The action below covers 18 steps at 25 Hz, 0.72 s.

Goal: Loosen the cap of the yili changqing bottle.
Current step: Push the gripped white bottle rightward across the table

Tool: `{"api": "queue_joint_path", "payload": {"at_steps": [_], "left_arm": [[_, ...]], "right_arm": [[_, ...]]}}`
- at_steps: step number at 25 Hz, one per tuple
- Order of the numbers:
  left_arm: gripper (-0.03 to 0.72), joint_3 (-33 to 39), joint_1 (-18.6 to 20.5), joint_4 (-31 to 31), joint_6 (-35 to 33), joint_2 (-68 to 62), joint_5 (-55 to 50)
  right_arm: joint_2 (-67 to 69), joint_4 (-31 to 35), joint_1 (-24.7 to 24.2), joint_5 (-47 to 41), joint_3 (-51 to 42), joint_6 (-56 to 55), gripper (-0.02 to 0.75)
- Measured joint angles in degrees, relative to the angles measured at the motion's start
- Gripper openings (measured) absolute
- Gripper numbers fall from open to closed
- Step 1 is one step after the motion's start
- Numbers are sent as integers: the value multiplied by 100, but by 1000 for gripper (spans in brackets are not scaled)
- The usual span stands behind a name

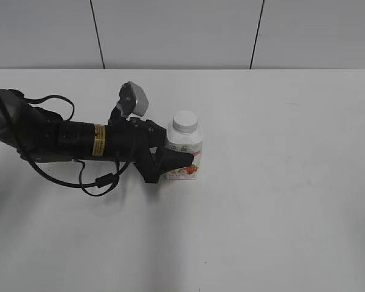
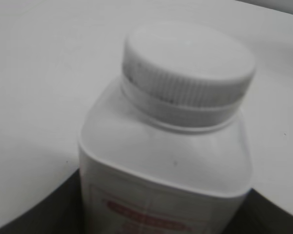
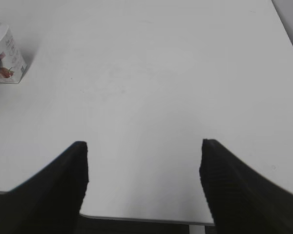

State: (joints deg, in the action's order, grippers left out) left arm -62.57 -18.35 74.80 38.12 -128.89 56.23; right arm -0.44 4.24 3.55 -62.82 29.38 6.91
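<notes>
The cap (image 1: 185, 121) sits square on the neck of the yili changqing bottle (image 1: 184, 146), which stands upright on the white tabletop (image 1: 280, 201) a little left of the middle in the exterior view. In the left wrist view we see its ribbed side wall and flat top close up, with the bottle's sloped shoulders just below it.

Our left gripper (image 1: 177, 160) comes in from the left and has the bottle's body between its dark fingers, low down at the label. It looks closed on the bottle, holding it steady, though the far finger is hidden behind the bottle. Our right gripper (image 3: 144, 185) is well away, over the bare tabletop, its two fingers spread wide with nothing between them; the bottle shows only in the far left corner of its view.

We judge the step in hand to be bracing the bottle while the right arm comes over to the cap. To do it well, we should keep the left hold firm and low so the neck stays clear, bring the right gripper down centred over the cap, close on the ribbed wall rather than the smooth top, and turn about the bottle's own upright axis. An off-centre hold would likely tip the bottle or slip on the ribs.
</notes>
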Motion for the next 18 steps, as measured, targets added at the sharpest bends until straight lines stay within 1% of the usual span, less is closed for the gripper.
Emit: {"api": "queue_joint_path", "payload": {"at_steps": [7, 11, 14, 18], "left_arm": [[428, 0, 0, -5, -44, -5, 6], [428, 0, 0, -5, -87, -5, 11], [428, 0, 0, -5, -92, -5, 11], [427, 0, 0, -5, -105, -5, 29]], "right_arm": [[0, 25, 0, 0, 0, -23, 565], [174, 186, 0, 48, 0, -494, 565], [1056, 491, 0, 149, 135, -574, 565], [2579, 790, 0, 229, 620, -575, 565]]}}
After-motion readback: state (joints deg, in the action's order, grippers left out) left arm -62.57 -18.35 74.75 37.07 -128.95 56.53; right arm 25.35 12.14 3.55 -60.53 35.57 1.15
